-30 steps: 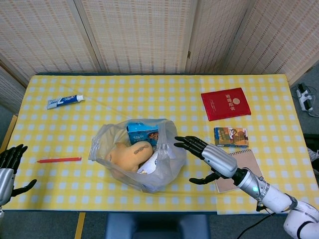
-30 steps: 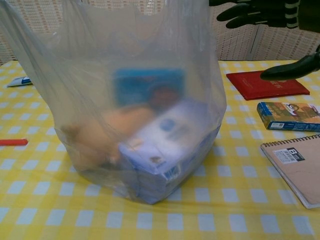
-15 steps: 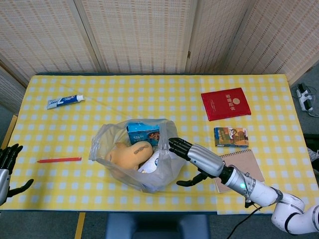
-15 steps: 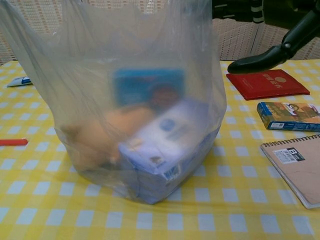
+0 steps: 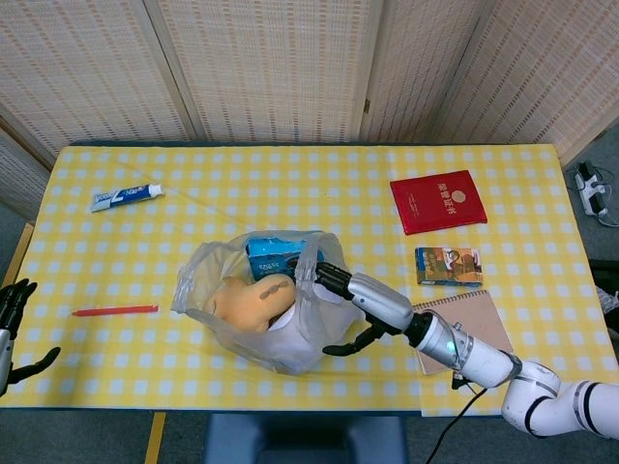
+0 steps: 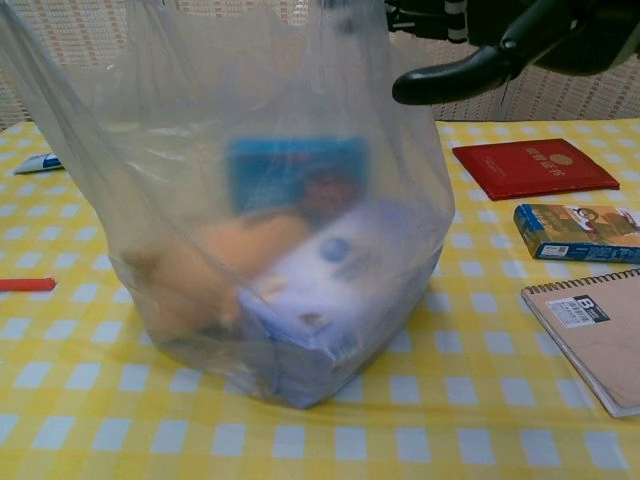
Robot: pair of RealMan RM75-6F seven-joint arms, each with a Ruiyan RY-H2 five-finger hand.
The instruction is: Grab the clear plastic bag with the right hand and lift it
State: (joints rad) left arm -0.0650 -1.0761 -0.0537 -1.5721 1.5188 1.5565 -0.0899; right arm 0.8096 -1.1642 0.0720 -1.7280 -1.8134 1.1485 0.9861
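The clear plastic bag (image 5: 259, 307) stands on the yellow checked table (image 5: 319, 193), holding a blue box, a tan soft item and a white-blue carton. In the chest view the bag (image 6: 250, 200) fills the left and middle. My right hand (image 5: 346, 300) is at the bag's right rim; its fingers (image 5: 327, 278) reach over the edge and the thumb lies outside the film, apart from them. In the chest view the right hand (image 6: 480, 40) shows at the top right, thumb against the bag's upper side. My left hand (image 5: 12, 333) hangs off the table's left front corner, fingers spread, holding nothing.
A spiral notebook (image 5: 469, 324) lies under my right forearm. Behind it are a small printed box (image 5: 448, 264) and a red booklet (image 5: 437, 201). A toothpaste tube (image 5: 126, 197) lies at the far left and a red pen (image 5: 114, 310) near the left front.
My right hand has moved left from beside the bag until its fingers reach over the bag's right rim. The left hand has stayed about where it was at the table's edge.
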